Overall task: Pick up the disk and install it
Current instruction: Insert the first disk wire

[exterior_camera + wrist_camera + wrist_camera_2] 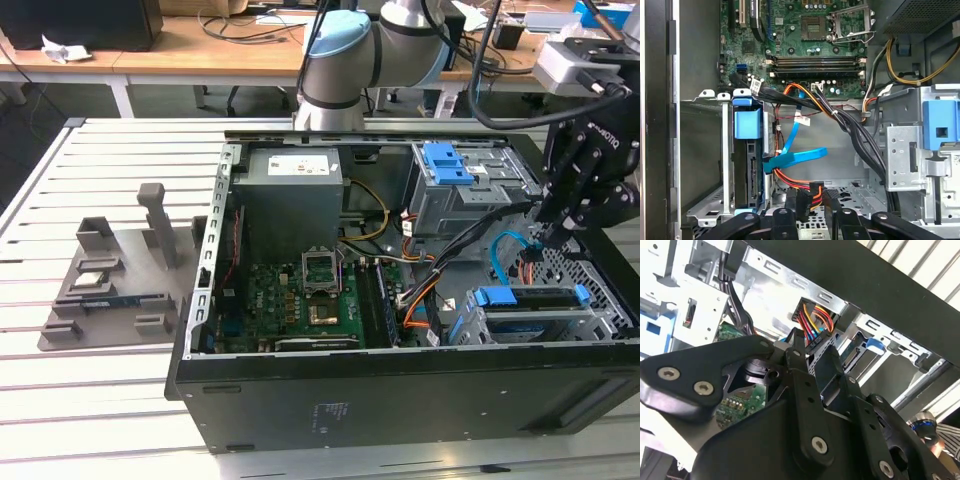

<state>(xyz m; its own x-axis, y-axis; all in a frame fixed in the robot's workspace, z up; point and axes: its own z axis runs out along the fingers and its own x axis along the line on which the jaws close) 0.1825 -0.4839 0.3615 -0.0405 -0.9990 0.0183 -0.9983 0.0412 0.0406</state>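
Work centres on the right end of the open black desktop computer case point(400, 400), which lies on its side on the white slatted surface point(60, 400) so its insides face up within the arm's reach. The flat rectangular hard disk with blue plastic carrier rails point(530, 298) sits in the grey metal lower drive cage point(600, 325) at the exterior view's right. In the first wrist view it stands edge-on in that cage point(747, 175), its blue pull tab and its connector edge facing the open middle of the case, so I judge it already slid home with its sockets left reachable. The black gripper point(545, 240) hangs just above and behind that cage, tilted down into the gap. Its fingers point(832, 210) are drawn close together and pinch a black cable connector point(812, 342) trailing red, orange and yellow wires, held by its body so the mating end points outward. That connector is near the disk but apart from it, not plugged in. A flat blue ribbon cable point(795, 157) lies loose between the two. The lone blue plastic bracket point(447, 163) on the upper grey bay and the large grey power-supply box point(295, 195) stand well apart from the gripper.
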